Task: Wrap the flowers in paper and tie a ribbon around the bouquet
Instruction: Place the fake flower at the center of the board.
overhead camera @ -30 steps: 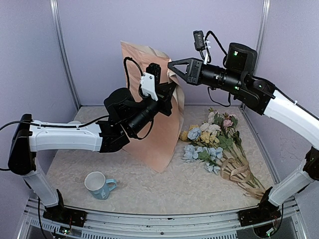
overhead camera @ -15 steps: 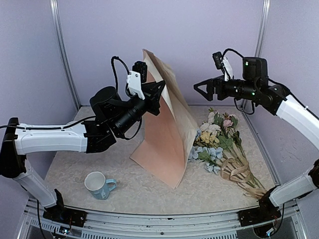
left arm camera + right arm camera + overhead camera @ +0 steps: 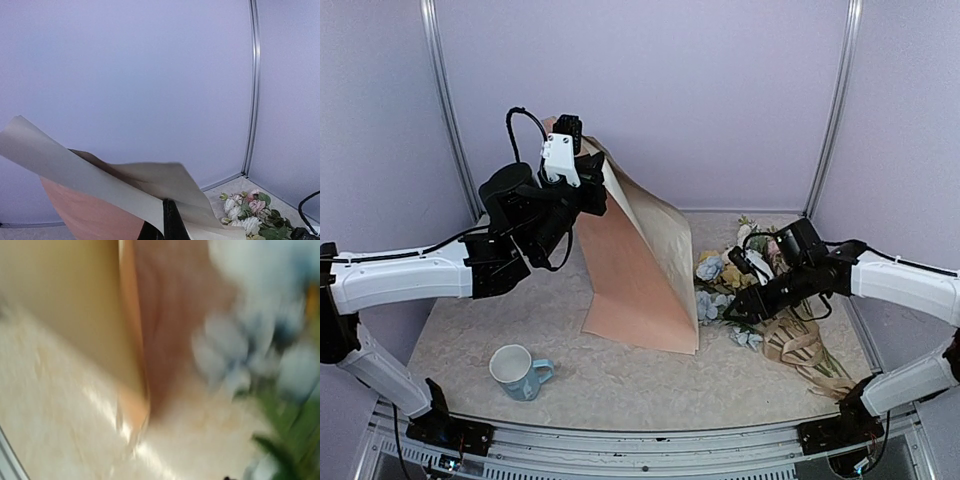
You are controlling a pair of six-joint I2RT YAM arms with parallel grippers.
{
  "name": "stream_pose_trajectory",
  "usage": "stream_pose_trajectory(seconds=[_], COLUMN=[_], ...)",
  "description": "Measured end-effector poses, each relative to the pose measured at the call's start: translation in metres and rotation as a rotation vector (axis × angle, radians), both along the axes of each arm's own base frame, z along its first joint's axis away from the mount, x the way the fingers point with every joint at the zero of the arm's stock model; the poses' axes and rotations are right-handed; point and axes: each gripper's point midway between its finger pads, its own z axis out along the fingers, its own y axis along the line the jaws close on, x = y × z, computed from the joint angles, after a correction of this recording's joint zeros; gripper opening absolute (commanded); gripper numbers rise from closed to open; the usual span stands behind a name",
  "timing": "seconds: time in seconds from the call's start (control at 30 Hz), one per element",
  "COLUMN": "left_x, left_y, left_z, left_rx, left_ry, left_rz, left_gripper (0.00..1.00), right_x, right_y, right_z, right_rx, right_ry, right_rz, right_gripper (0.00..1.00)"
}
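we judge the job barely begun: nothing is wrapped or tied. our left hand (image 3: 592,192) is pinched shut on an upper corner of the paper (image 3: 635,280), holding the sheet up behind the mug (image 3: 518,372) with only its lower edge on the counter (image 3: 620,385). the flowers (image 3: 708,268) lie loose well right of the mug, the ribbon (image 3: 798,348) looped over their stems. our right hand (image 3: 745,305) is low at the blooms; it is about half open and closing, but we cannot tell whether it holds anything.

Peach paper (image 3: 635,290) drapes upright, tent-like; flowers (image 3: 720,272) and ribbon (image 3: 798,352) lie beside it.
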Motion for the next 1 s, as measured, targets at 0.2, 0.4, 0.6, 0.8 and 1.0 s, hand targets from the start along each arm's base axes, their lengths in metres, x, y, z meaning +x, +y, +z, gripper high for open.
stream_pose_trajectory(seconds=[0.2, 0.4, 0.6, 0.8, 1.0], left_x=[-0.002, -0.005, -0.008, -0.011, -0.021], left_y=[0.008, 0.004, 0.0, -0.007, -0.031], left_z=[0.006, 0.005, 0.002, 0.002, 0.003], left_rx=[0.037, 0.079, 0.109, 0.122, 0.149], left_ry=[-0.021, -0.03, -0.032, -0.045, -0.06], left_rz=[0.03, 0.025, 0.01, -0.03, -0.116], left_gripper=[0.0, 0.0, 0.0, 0.0, 0.0], right_x=[0.0, 0.045, 0.114, 0.151, 0.178], right_y=[0.0, 0.001, -0.034, -0.101, -0.154], right_z=[-0.063, -0.121, -0.12, -0.123, -0.121], right_rx=[-0.046, -0.172, -0.263, -0.368, -0.452], right_ry=[0.152, 0.186, 0.05, -0.021, -0.071], right_rz=[-0.059, -0.169, -0.383, -0.516, -0.584], right_gripper=[0.37, 0.35, 0.36, 0.39, 0.46])
